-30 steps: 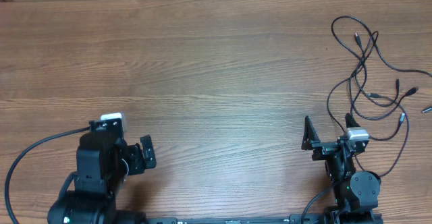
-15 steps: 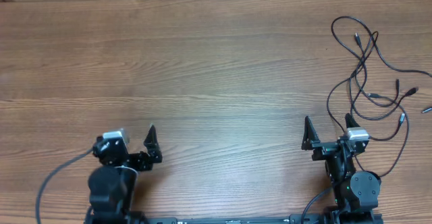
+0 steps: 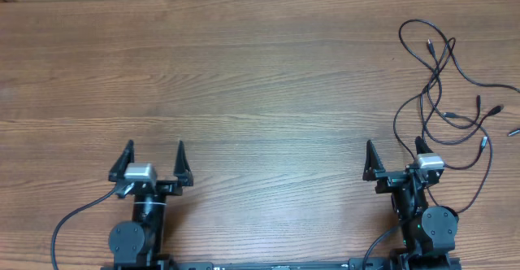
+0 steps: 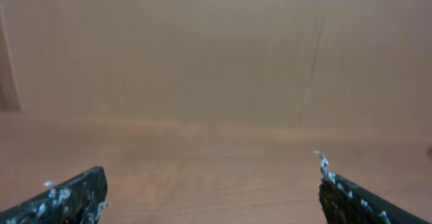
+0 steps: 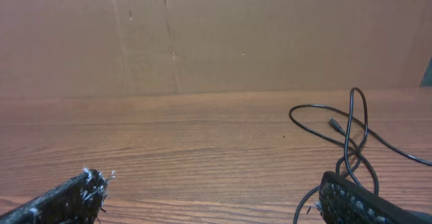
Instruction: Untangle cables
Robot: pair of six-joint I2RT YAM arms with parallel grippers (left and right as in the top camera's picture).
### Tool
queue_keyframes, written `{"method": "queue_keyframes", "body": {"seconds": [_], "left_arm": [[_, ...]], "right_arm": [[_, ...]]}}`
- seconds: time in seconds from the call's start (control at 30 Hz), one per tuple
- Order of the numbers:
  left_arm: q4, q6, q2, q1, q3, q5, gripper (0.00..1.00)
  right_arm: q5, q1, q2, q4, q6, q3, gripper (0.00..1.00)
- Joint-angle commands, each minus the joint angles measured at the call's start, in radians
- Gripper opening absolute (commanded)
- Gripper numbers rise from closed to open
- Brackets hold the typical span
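Overhead — left jaws, right jaws wide open, empty — cables (image 3: 439, 75) just beside the right.

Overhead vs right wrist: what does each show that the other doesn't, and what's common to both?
Only overhead: the left gripper, open over bare wood, and the whole spread of the cables, plug ends included, on the right side of the table. Only right wrist: the plain brown wall beyond the table's far edge. Both: the right gripper, open and empty, the wood surface, and cable loops close to its right finger.
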Motion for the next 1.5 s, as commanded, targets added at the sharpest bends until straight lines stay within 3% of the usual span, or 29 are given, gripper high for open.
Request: {"method": "queue_keyframes", "body": {"seconds": [0.0, 0.07, 1.47], "left_arm": [[-0.090, 0.085, -0.011, 0.006, -0.013, 0.047, 1.00], [-0.153, 0.089, -0.011, 0.006, -0.013, 0.071, 1.00], [-0.147, 0.125, -0.010, 0.006, -0.013, 0.067, 1.00]], "right_arm": [[-0.005, -0.006, -0.010, 0.005, -0.008, -0.011, 1.00], [-0.005, -0.006, -0.010, 0.005, -0.008, -0.011, 1.00], [-0.005, -0.006, -0.010, 0.005, -0.008, -0.011, 1.00]]}}
